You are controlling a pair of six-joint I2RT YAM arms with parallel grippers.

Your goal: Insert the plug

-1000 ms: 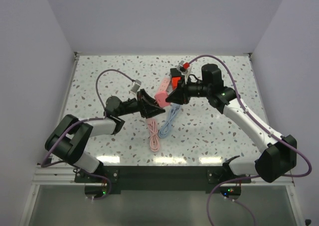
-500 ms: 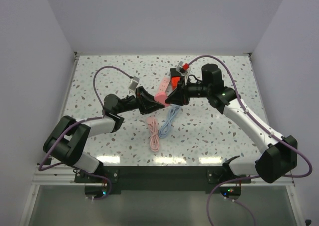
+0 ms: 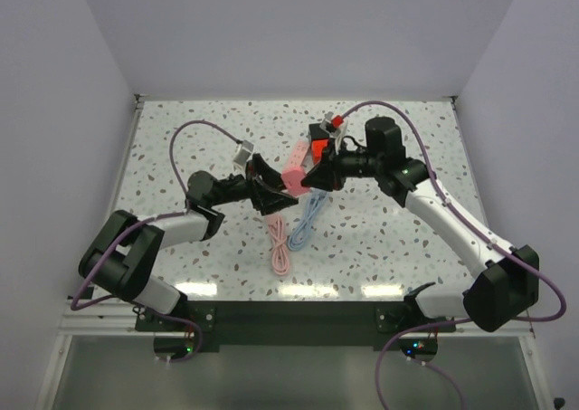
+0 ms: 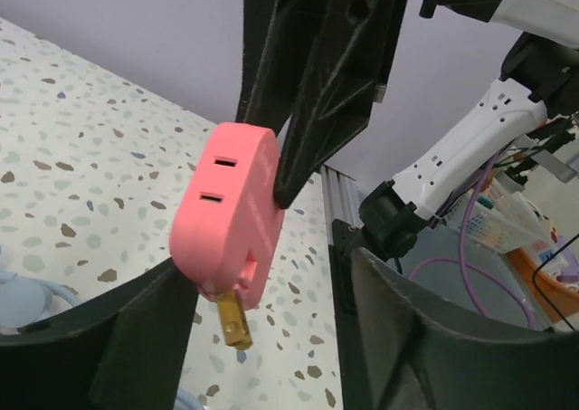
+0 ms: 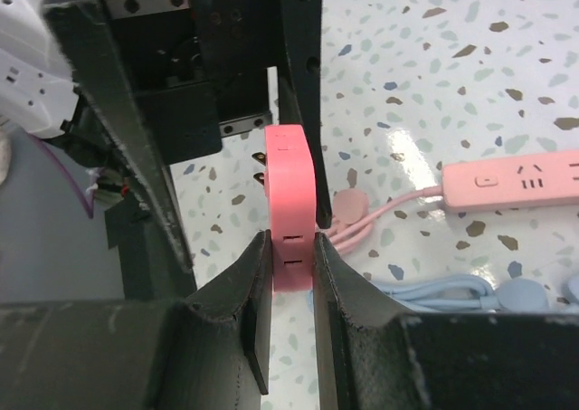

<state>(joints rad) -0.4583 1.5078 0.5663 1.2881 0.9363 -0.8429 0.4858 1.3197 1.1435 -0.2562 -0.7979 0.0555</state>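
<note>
A pink plug adapter [image 5: 289,179] with two brass prongs [image 4: 233,319] is held in the air over the table. My right gripper [image 5: 289,240] is shut on its flat sides. It also shows in the left wrist view [image 4: 231,206], where the right fingers [image 4: 317,84] come down onto it. My left gripper [image 4: 271,274] is open, its fingers spread on either side of the plug, and one finger [image 5: 303,93] lies against the plug's side. A pink power strip [image 5: 516,179] lies on the table beyond. In the top view the two grippers, left [image 3: 270,187] and right [image 3: 313,176], meet over the strip [image 3: 297,161].
A coiled pink cable [image 3: 279,245] and a coiled light blue cable [image 3: 308,218] lie on the speckled table in front of the strip. A red and black item [image 3: 318,144] stands behind the right gripper. Purple cables arch over both arms.
My left gripper has moved up a little and opened wider. My right gripper has held nearly still with the plug in it.
</note>
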